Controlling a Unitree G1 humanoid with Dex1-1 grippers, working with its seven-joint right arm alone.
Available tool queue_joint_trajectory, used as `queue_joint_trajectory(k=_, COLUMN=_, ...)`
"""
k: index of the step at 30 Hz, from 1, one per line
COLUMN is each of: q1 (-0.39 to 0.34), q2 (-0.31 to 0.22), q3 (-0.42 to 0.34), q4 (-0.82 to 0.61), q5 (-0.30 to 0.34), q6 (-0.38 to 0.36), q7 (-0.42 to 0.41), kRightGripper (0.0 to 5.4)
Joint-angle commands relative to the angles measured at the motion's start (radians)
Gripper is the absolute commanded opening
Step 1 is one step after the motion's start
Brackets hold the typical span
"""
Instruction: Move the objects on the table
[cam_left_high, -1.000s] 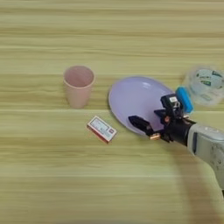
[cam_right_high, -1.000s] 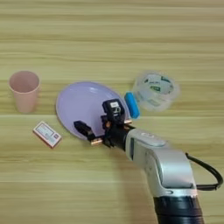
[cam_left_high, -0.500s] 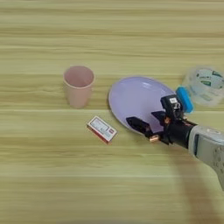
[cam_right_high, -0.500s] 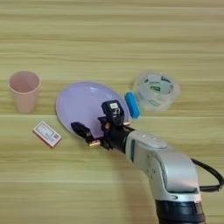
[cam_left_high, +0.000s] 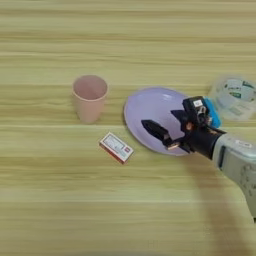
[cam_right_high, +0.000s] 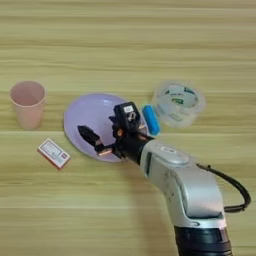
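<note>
Lilac plate (cam_left_high: 152, 110) under the reaching gripper (cam_right_high: 95, 141)

Fingers spread, holding nothing, aimed left toward the cup, probably next; the cup (cam_left_high: 90, 97) stands upright beyond the packet.

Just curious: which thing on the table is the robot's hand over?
The plate: the gripper is above its near edge; the cup and packet lie further left.
</note>
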Motion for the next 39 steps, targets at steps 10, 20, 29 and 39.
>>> queue_joint_trajectory(k=10, q1=-0.025, q2=0.005, q3=0.128, q4=0.02, q5=-0.102, q6=-0.316, q7=0.068, kRightGripper=5.38)
queue_joint_trajectory(k=20, q1=-0.079, q2=0.058, q3=0.196, q4=0.147, q5=-0.168, q6=-0.485, q7=0.095, kRightGripper=5.38)
queue_joint_trajectory(k=29, q1=-0.093, q2=0.074, q3=0.234, q4=0.184, q5=-0.203, q6=-0.546, q7=0.123, kRightGripper=5.38)
queue_joint_trajectory(k=39, q1=-0.146, q2=0.094, q3=0.263, q4=0.219, q5=-0.245, q6=-0.558, q7=0.113, kRightGripper=5.38)
